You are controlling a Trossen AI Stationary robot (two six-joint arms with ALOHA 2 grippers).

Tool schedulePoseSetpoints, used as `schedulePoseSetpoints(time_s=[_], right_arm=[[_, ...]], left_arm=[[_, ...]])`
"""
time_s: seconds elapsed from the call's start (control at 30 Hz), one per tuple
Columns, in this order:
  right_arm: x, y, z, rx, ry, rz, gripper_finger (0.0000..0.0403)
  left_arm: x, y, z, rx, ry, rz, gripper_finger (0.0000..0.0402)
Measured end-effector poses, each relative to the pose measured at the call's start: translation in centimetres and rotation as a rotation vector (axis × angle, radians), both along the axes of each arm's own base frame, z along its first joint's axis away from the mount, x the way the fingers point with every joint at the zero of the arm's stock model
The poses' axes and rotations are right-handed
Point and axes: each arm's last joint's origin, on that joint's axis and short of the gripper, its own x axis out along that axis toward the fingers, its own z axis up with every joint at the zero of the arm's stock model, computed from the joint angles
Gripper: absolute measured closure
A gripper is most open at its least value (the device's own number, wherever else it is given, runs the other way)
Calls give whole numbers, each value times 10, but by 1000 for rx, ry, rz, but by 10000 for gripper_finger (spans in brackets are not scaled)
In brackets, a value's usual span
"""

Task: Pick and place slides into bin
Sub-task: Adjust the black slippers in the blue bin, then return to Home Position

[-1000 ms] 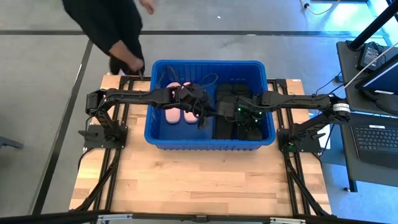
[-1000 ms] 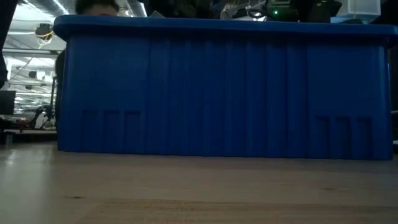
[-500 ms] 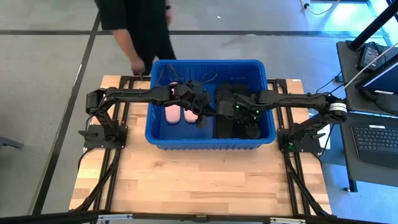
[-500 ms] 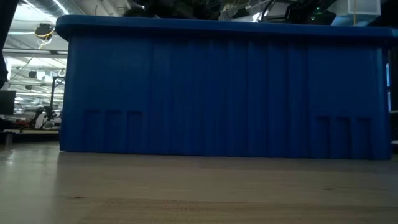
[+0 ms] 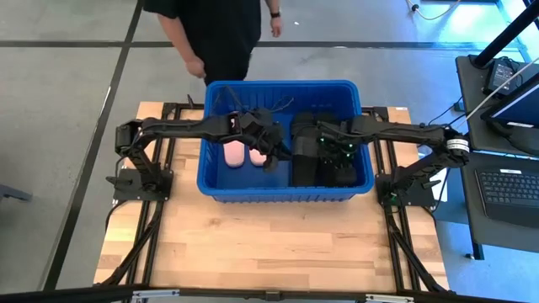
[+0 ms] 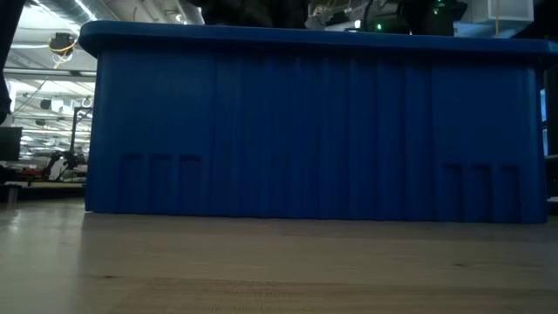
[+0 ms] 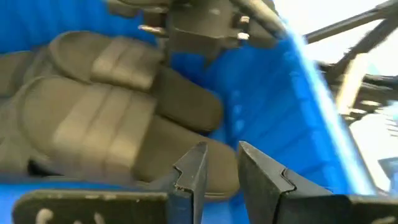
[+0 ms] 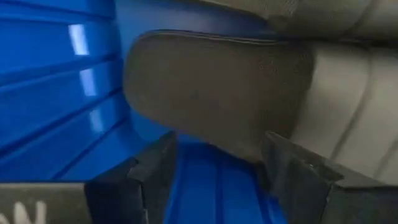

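The wooden bench (image 5: 269,244) carries the blue bin (image 5: 285,192) toward its twelve o'clock edge, and a person (image 5: 221,29) in dark clothes stands on the floor just beyond the bin's eleven o'clock corner. Inside the bin the black slides (image 5: 313,160) fill the three o'clock half and the pale pink slides (image 5: 233,156) lie in the nine o'clock half. The left claw (image 5: 271,156) hangs at the bin's centre between the two groups, fingers a narrow gap apart and pinching nothing, while the right claw (image 5: 330,150) sits over the black slides with fingers spread, empty.
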Motion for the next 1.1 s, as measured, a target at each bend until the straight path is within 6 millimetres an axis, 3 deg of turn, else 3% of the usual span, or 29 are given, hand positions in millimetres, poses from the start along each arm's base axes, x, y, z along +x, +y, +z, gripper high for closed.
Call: schedulePoseSetpoints(time_s=[0.17, 0.3, 0.47, 0.63, 0.83, 1.1], right_arm=[[4, -1, 31, -2, -52, -4, 169], [4, -1, 72, -44, -226, -39, 169], [-15, 0, 115, -126, -563, -92, 169], [-55, 5, 135, -208, -816, -130, 169], [-106, 9, 131, -352, -1096, -205, 169], [-139, 1, 87, -564, -1246, -332, 169]], left_arm=[[-8, 0, 15, -44, -54, -51, 319], [-29, 3, 46, 21, -148, -58, 319], [-72, 2, 83, 113, -271, -42, 319], [-131, -5, 89, 173, -334, 66, 319], [-203, -27, 68, 212, -453, 162, 319], [-266, -46, 28, 215, -590, 243, 319]])
